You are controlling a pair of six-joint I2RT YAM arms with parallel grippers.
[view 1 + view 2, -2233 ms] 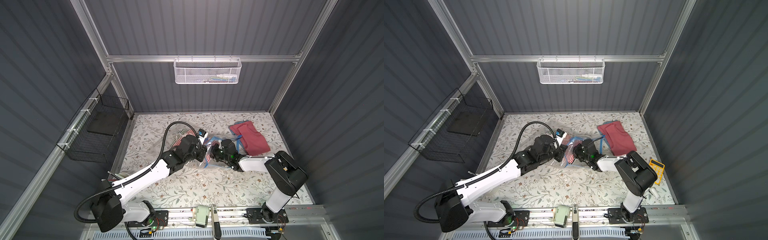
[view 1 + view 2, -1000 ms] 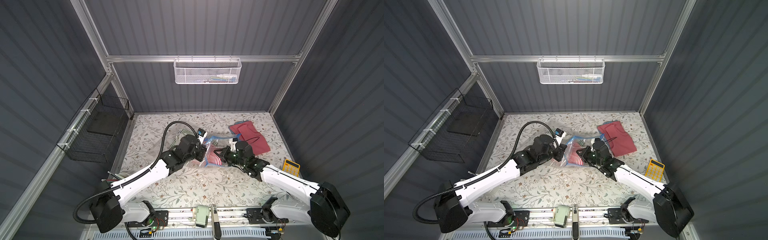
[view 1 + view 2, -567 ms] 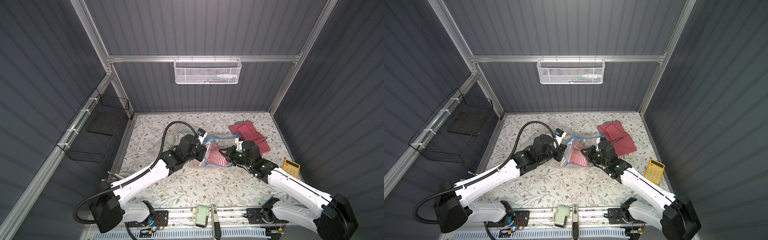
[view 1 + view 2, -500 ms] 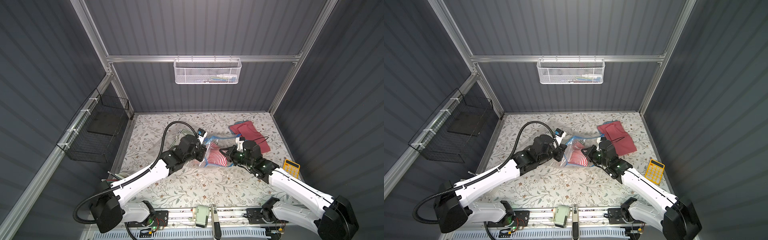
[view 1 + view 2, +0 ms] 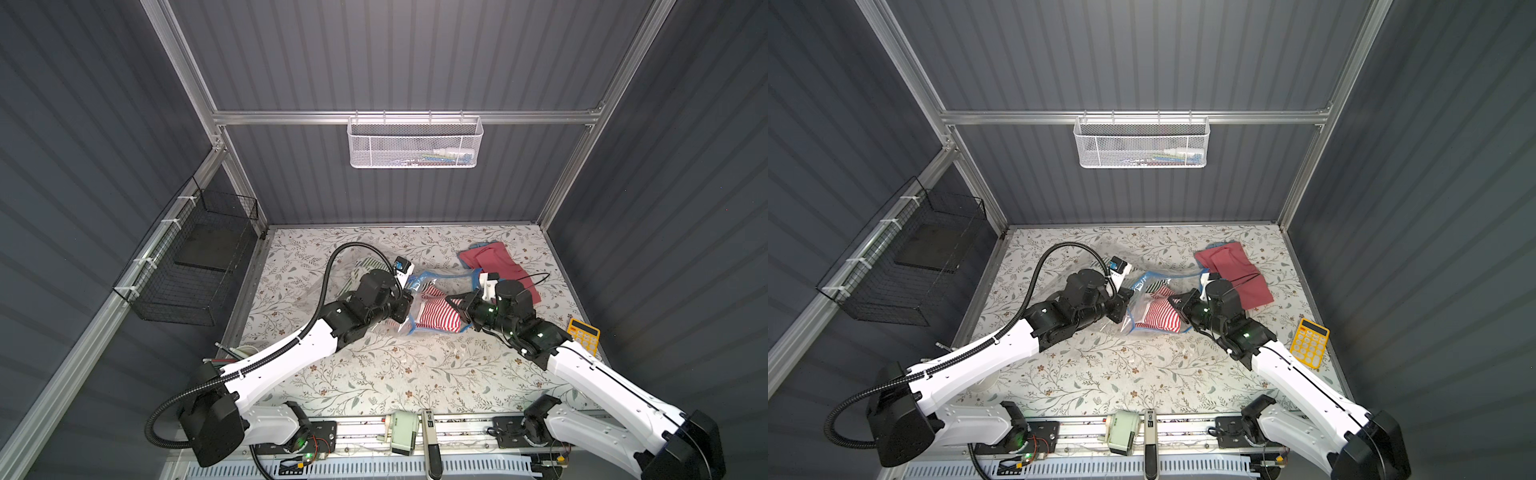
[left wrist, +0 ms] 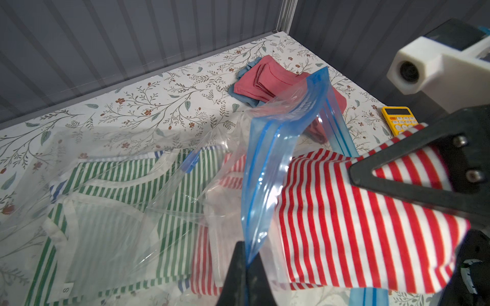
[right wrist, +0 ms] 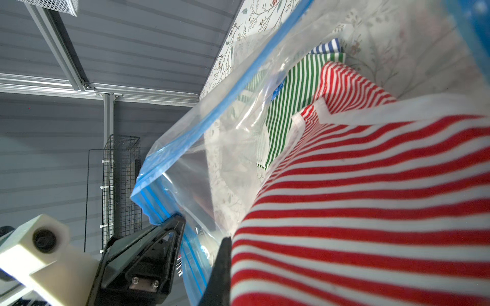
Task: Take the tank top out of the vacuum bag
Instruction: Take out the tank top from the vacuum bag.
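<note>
left arm (image 5: 291, 357): white links, black joints | hose (image 5: 351, 245): black, ribbed | right arm (image 5: 602, 386): white, black | camera mount (image 6: 424, 66): white | fingers (image 6: 456, 129): black, triangular, 2 screws

Likely a lab: aluminium frame (image 5: 291, 117), grey panels (image 5: 395, 54)

Striped tank top (image 5: 437, 316) within vacuum bag (image 5: 446, 276)
</note>
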